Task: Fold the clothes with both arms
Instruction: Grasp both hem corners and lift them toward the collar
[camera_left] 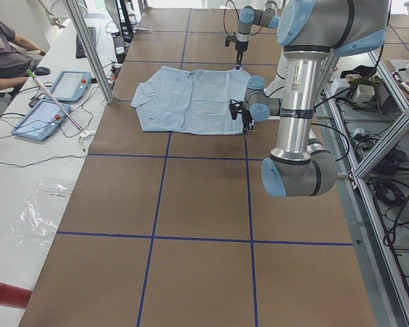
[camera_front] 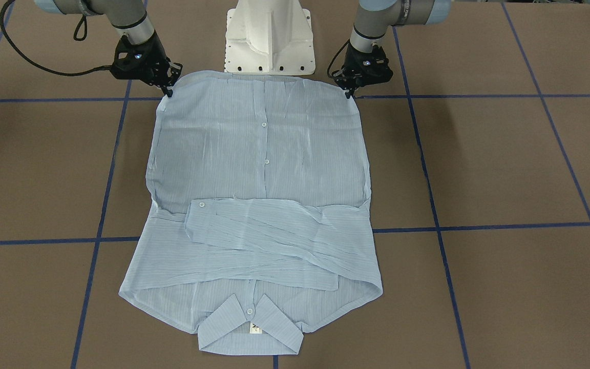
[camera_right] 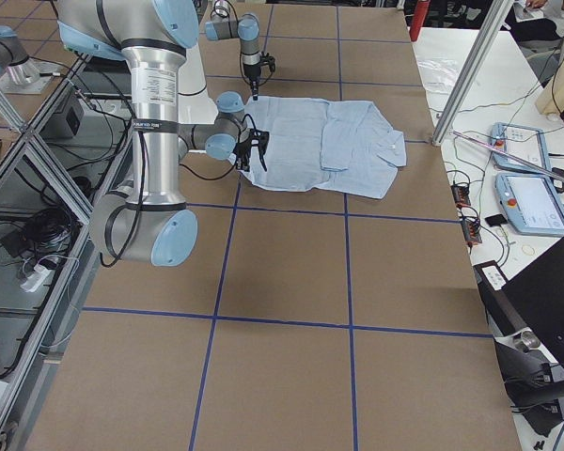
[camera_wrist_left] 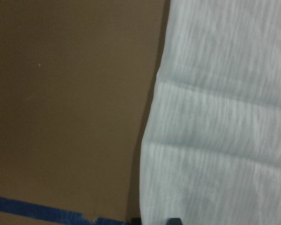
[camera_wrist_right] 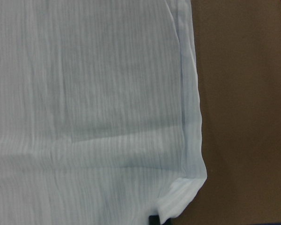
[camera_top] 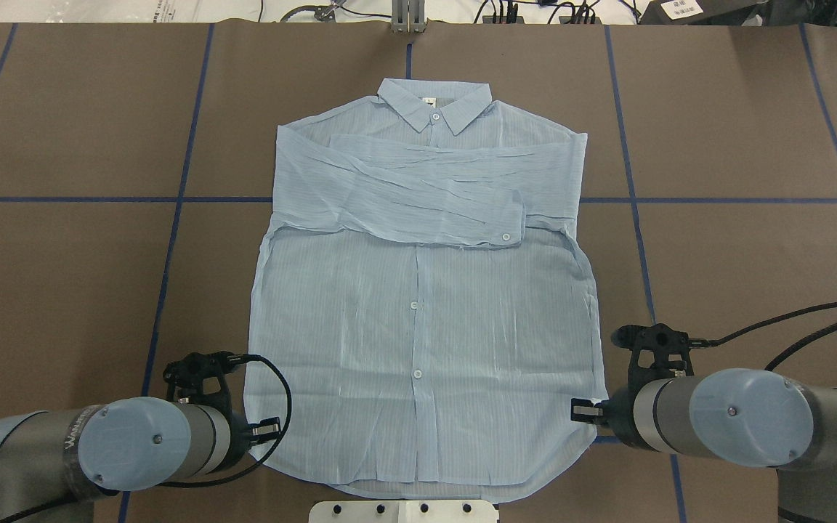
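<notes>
The light-blue pinstriped shirt (camera_front: 259, 154) lies flat and front up on the brown table, with both sleeves folded across the chest (camera_top: 426, 203) and the collar (camera_top: 434, 105) at the far side from me. My left gripper (camera_front: 349, 94) points down at the hem corner on my left and looks shut on the cloth edge (camera_wrist_left: 187, 140). My right gripper (camera_front: 168, 92) is at the other hem corner and looks shut on it (camera_wrist_right: 182, 187). In the overhead view the wrists hide both sets of fingertips.
The white base pedestal (camera_front: 269, 36) stands just behind the hem. Blue tape lines (camera_front: 479, 225) cross the table. A side table beyond the collar holds tablets (camera_left: 51, 102), a post (camera_left: 88, 48) and a seated person (camera_left: 7, 48). A red cylinder (camera_left: 3, 294) lies at the near left corner.
</notes>
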`<state>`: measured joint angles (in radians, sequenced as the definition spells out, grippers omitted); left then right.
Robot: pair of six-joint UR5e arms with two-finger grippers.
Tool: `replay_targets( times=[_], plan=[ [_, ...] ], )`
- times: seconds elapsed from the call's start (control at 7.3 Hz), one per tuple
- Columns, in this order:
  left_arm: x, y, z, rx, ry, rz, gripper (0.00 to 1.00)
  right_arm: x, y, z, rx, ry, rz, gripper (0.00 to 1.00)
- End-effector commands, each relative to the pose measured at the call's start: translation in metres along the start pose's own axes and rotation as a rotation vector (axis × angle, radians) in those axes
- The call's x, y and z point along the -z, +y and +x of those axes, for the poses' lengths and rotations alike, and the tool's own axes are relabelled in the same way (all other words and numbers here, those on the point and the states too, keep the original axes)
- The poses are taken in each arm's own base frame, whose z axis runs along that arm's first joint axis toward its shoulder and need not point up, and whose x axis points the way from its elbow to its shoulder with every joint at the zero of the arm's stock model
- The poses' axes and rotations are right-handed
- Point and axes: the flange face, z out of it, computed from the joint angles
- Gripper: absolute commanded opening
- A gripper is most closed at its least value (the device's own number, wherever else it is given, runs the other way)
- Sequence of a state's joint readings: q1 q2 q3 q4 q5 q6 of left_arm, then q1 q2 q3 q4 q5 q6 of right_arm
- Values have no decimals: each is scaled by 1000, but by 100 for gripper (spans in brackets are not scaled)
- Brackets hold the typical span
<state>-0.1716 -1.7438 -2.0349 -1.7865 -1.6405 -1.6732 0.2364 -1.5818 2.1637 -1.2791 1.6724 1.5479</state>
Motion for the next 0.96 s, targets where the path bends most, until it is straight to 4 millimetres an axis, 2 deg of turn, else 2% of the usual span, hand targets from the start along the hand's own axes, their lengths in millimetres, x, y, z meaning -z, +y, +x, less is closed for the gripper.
replay_targets(
  times=[0.0,0.27,0.41,0.82],
  plan=[
    [21,-10,4,-18,37,10,0,12,-16,-14,-22,-42,6,0],
    [38,-26,2,-74,55,32,0,28,-47,-7,-67,-56,-2,0],
    [42,-38,2,-106,59,50,0,36,-59,-10,-80,-75,0,0],
    [59,-78,-7,-126,67,38,0,42,-72,-9,-99,-84,4,0]
  ],
)
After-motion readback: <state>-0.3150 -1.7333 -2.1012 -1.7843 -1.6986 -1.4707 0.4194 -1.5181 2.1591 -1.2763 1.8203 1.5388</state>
